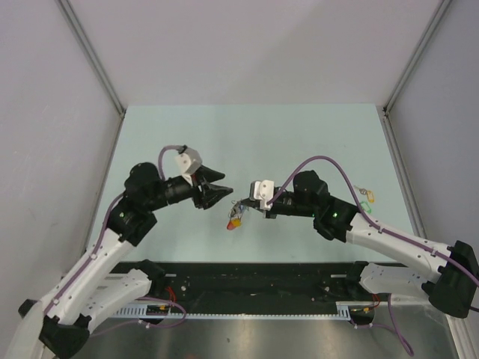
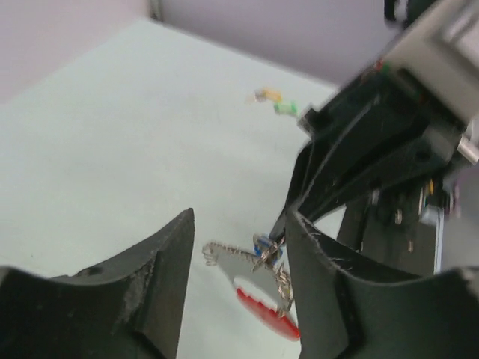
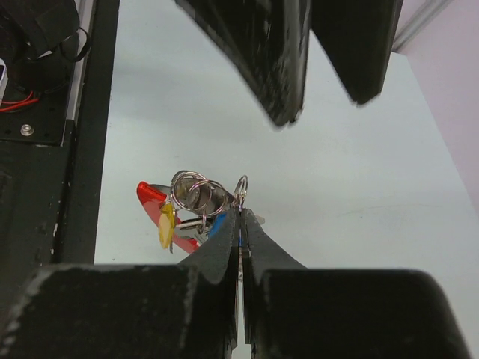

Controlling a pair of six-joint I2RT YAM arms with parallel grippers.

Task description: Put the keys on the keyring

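My right gripper [image 1: 245, 209] [image 3: 241, 212] is shut on a blue key [image 3: 218, 226] high above the table. From it hangs the keyring [image 3: 191, 191], several silver rings joined to a grey tab with a red band [image 2: 263, 313], and a yellow key [image 3: 165, 224] dangles beside them. My left gripper [image 1: 223, 188] [image 2: 239, 218] is open. In the left wrist view the keyring cluster [image 2: 241, 263] shows between its fingers [image 2: 171, 275] without touching them. Two more keys, yellow [image 2: 269, 95] and green [image 2: 285, 108], lie on the table to the far right [image 1: 365, 197].
The pale table [image 1: 247, 142] is walled by grey panels at the back and both sides. A black rail with cables [image 1: 254, 280] runs along the near edge by the arm bases.
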